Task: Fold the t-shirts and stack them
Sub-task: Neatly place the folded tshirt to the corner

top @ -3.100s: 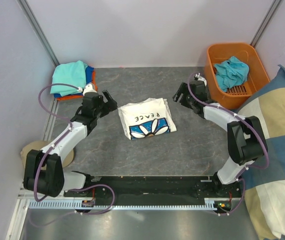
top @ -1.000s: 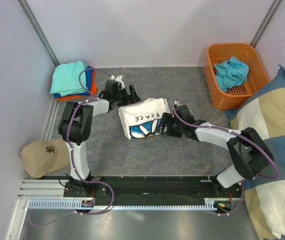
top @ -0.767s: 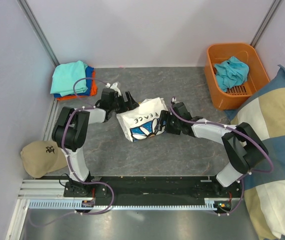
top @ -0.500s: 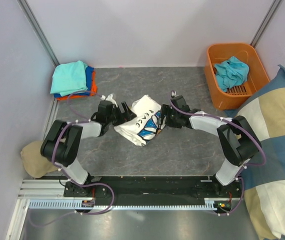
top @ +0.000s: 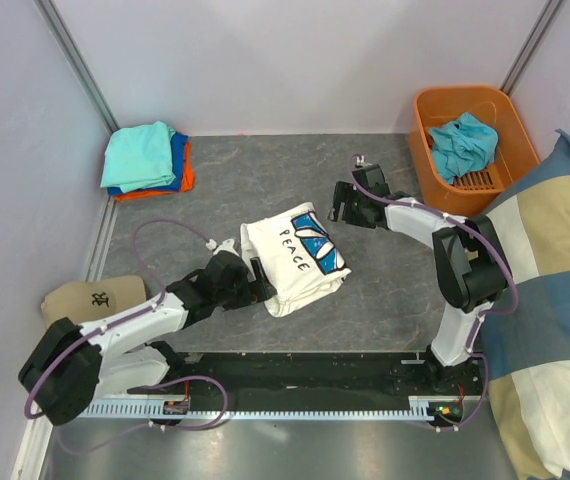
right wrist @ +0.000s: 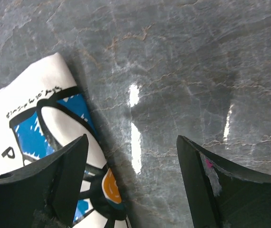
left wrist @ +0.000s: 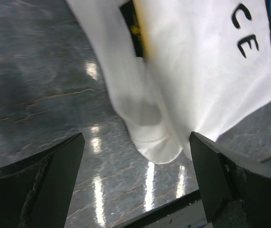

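The folded white t-shirt [top: 296, 255] with blue flower print and black lettering lies turned on the grey table, near its middle. My left gripper [top: 257, 290] is open at its lower left edge; in the left wrist view the white fabric [left wrist: 173, 71] lies ahead of the open jaws, not held. My right gripper [top: 343, 208] is open just above and right of the shirt; the right wrist view shows the print's corner [right wrist: 45, 142] beside bare table. A stack of teal, blue and orange folded tees [top: 145, 158] sits far left. A crumpled teal tee [top: 462, 143] lies in the basket.
An orange basket [top: 430, 170] stands at the back right. A tan cap [top: 90, 298] lies at the left edge. A blue-and-cream striped cushion [top: 550, 290] fills the right side. Grey walls close the back and left.
Both open grippers pushed the white shirt's sides and rotated it. Now it lies turned about a quarter turn nearer the front, and both grippers have drawn apart.
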Robot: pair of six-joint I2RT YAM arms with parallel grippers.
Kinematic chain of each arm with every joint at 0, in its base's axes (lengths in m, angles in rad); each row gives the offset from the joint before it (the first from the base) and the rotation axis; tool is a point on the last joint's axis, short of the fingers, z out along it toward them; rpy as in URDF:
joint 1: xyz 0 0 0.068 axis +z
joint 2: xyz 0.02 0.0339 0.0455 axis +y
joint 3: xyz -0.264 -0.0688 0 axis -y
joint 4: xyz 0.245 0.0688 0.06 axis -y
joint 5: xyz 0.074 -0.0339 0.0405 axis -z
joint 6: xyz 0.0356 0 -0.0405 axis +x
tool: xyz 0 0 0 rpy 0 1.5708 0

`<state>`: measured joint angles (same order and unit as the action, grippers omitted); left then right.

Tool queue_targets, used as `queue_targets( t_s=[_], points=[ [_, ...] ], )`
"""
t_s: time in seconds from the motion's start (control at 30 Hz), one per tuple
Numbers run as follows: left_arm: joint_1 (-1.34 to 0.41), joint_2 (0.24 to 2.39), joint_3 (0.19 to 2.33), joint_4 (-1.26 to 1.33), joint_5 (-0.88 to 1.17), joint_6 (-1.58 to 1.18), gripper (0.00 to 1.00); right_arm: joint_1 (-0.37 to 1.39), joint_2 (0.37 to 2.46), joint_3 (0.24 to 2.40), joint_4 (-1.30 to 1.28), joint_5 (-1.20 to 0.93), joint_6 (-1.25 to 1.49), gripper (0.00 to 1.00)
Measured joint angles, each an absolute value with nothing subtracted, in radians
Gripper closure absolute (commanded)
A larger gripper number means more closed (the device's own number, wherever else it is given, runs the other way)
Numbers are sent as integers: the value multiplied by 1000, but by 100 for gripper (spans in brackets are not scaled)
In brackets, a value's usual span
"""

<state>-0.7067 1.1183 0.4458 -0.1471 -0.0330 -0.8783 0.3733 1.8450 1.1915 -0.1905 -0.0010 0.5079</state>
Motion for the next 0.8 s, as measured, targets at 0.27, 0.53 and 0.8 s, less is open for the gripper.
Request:
queue_targets(
  t_s=[0.27,0.53,0.8],
  points=[
    [-701,1132,461,-247,-146,-879,0,382,1761,1093,-194,-82,501,17],
    [-686,1217,418,54,-113,-903,0,384,1738,1007,-174,-146,493,17],
    [-645,1200,321,255,-43,-938,0,395,1698,959,-155,-191,503,17]
  ],
)
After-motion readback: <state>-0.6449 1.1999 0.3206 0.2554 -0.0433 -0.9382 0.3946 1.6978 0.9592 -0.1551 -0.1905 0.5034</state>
